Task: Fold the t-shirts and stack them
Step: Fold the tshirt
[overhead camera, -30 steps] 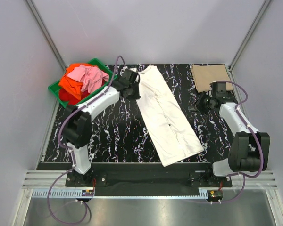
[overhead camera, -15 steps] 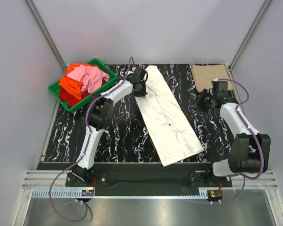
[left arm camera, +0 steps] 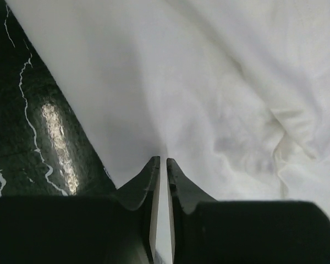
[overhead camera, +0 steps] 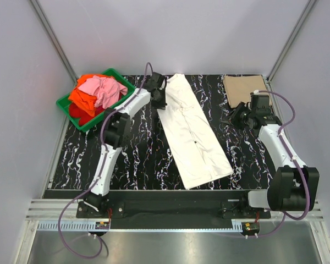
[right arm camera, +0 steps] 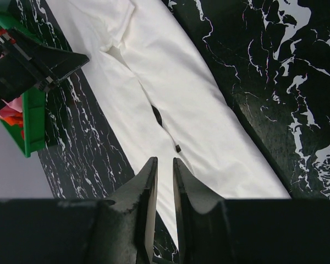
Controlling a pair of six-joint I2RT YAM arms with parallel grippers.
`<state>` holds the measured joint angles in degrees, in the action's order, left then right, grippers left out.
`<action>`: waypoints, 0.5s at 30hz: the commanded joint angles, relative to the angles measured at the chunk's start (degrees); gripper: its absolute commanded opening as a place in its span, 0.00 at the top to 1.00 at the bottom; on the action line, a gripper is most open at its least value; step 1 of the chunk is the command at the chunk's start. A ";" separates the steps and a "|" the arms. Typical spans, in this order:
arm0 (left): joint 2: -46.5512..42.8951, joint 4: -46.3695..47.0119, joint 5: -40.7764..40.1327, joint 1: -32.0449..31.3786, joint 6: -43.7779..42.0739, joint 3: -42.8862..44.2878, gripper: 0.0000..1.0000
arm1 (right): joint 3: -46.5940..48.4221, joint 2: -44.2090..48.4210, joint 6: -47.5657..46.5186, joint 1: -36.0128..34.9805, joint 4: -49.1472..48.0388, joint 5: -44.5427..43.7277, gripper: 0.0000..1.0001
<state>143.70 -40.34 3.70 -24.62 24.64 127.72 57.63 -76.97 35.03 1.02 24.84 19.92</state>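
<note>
From above, you see the white t-shirt [overhead camera: 195,137] folded into a long strip, lying diagonally from the far edge's middle toward the near edge of the surface [overhead camera: 137,154]. The tan t-shirt [overhead camera: 243,88] lies folded in the far right corner. The pink t-shirt [overhead camera: 102,88] and orange t-shirt [overhead camera: 80,97] are heaped in the green crate [overhead camera: 71,116] at the far left corner.

In the left wrist view, your left fingers [left arm camera: 143,184] sit almost together at the white t-shirt's edge. You cannot tell whether they pinch cloth.

In the right wrist view, your right fingers [right arm camera: 146,181] stand a slit apart, holding nothing.

White shells with black joints are seen on the left arm [overhead camera: 131,104] and right arm [overhead camera: 278,142]. Purple cables [overhead camera: 59,234] are routed along both arms. Black tapered fingers are carried on the left gripper [left arm camera: 160,160] and right gripper [right arm camera: 165,160]. Black bases [overhead camera: 99,208] are fitted with small screws.
</note>
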 commanded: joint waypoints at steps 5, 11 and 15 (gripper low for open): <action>-25.20 4.73 10.87 -6.30 -2.41 -18.09 0.82 | 0.56 3.31 -1.98 -0.23 5.56 -2.52 0.75; -37.43 15.54 12.81 -17.20 3.12 -42.35 0.82 | 2.66 6.30 -4.00 -0.14 10.92 -3.22 0.75; -39.90 20.81 12.30 -24.06 6.72 -50.89 0.82 | 5.48 7.89 -5.23 -0.14 14.00 -3.93 0.75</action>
<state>103.53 -25.06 14.92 -47.46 27.73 81.93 58.89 -71.68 31.92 1.02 35.97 17.15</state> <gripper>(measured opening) 0.177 0.251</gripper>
